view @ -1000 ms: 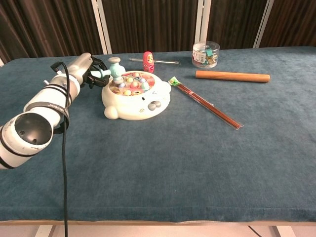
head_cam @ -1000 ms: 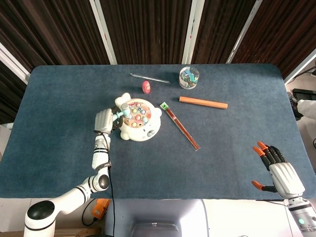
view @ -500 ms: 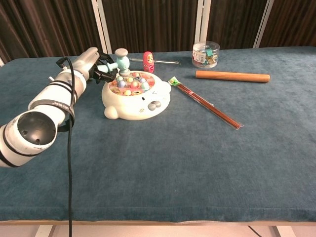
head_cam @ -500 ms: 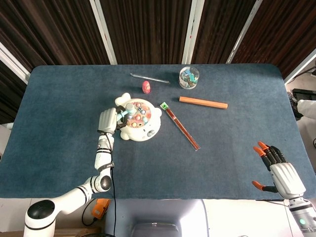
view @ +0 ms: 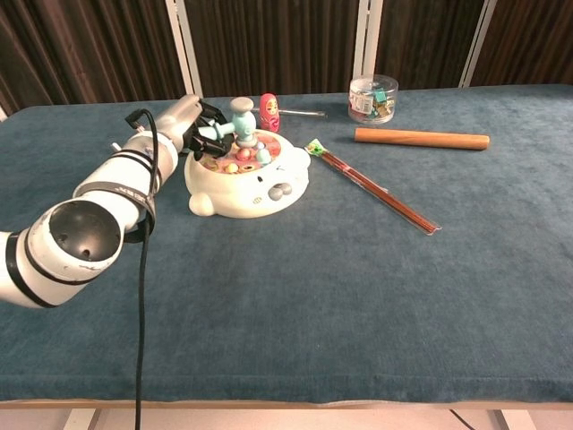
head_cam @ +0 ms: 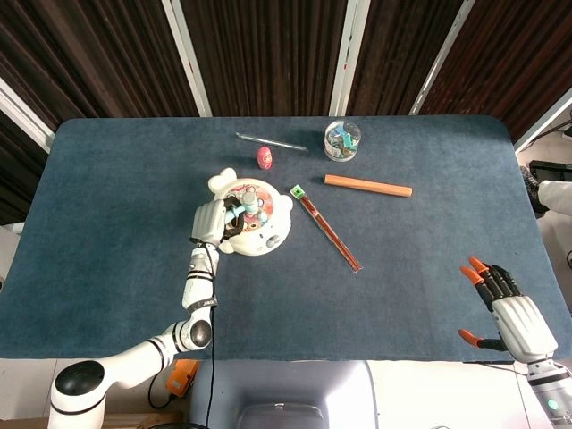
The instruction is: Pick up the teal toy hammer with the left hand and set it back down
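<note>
My left hand (head_cam: 210, 220) (view: 190, 123) holds the teal toy hammer (head_cam: 238, 204) (view: 235, 123) by its handle. The hammer's grey-blue head hangs just above the pegs of the white bear-shaped peg toy (head_cam: 264, 234) (view: 260, 184). In the chest view the hammer is plainly lifted off the toy, handle pointing left into my fingers. My right hand (head_cam: 511, 313) rests near the table's front right corner with its orange-tipped fingers spread and nothing in it; only the head view shows it.
A small red nesting doll (view: 269, 112) and a clear rod (head_cam: 271, 141) lie behind the peg toy. A clear jar of clips (head_cam: 343, 139), an orange stick (head_cam: 367, 186) and a thin red packet (head_cam: 327, 228) sit to the right on the blue table (head_cam: 107, 197).
My left hand has carried the hammer to the right, from beside the peg toy's left edge to over its pegs, and lifted it slightly. The right hand has barely shifted.
</note>
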{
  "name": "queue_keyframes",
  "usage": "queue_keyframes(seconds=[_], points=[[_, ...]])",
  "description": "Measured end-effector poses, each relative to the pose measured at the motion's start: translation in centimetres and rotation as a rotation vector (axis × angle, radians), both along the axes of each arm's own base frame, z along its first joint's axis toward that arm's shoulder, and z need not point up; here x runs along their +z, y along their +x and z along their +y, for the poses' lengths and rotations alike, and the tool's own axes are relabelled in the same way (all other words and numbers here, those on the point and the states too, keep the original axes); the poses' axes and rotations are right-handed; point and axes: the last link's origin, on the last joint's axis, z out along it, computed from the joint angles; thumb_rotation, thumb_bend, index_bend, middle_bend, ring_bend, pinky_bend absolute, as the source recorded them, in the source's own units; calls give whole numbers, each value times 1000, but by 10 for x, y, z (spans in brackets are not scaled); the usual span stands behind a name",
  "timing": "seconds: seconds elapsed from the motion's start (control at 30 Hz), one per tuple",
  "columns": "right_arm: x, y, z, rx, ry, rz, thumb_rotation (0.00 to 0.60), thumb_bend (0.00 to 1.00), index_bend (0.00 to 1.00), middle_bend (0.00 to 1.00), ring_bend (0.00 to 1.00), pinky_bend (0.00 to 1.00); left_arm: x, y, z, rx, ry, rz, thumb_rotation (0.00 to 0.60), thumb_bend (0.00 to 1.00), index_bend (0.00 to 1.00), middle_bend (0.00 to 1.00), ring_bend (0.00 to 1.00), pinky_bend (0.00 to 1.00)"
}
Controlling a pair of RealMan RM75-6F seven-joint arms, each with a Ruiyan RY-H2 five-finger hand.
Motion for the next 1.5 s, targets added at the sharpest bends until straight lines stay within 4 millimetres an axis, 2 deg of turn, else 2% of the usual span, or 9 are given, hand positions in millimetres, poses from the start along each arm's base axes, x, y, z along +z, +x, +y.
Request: queue_keyframes(seconds=[0.47, 0.67, 0.77, 0.97, 1.07, 1.2, 1.37, 1.5], points=[[1, 0, 1, 8, -2, 0, 600, 273, 0, 0, 0, 0, -3, -5, 1, 56, -52, -3, 600, 910, 785, 913, 1000, 1000], [0, 0, 1, 7, -3, 2, 600, 273, 0, 0, 0, 0, 2, 2, 0, 42, -47, -38, 600, 909, 785, 913, 1000, 1000], [-1, 0, 0, 8, 1, 6, 600, 273, 0, 0, 0, 0, 8, 8, -5, 19, -50, -68, 600, 910, 785, 913, 1000, 1000], [-5, 2, 1, 13, 11, 13, 600, 273, 0, 0, 0, 0, 27, 11, -27, -22, -93, -133, 600, 911, 785, 913, 1000, 1000], [-7, 3, 2, 16, 17, 17, 600, 273, 0, 0, 0, 0, 42, -2, -46, -21, -126, -147, 600, 910, 788, 913, 1000, 1000], [-10, 4, 2, 20, 27, 25, 600, 273, 0, 0, 0, 0, 54, -40, -71, 16, -143, -90, 600, 898, 799, 895, 990, 1000], [-16, 6, 3, 25, 42, 34, 600, 273, 0, 0, 0, 0, 47, -84, -95, 36, -119, 41, 600, 869, 808, 812, 890, 1000], [-18, 7, 4, 27, 49, 36, 600, 273, 0, 0, 0, 0, 40, -109, -101, 51, -84, 109, 600, 853, 793, 748, 759, 1000]])
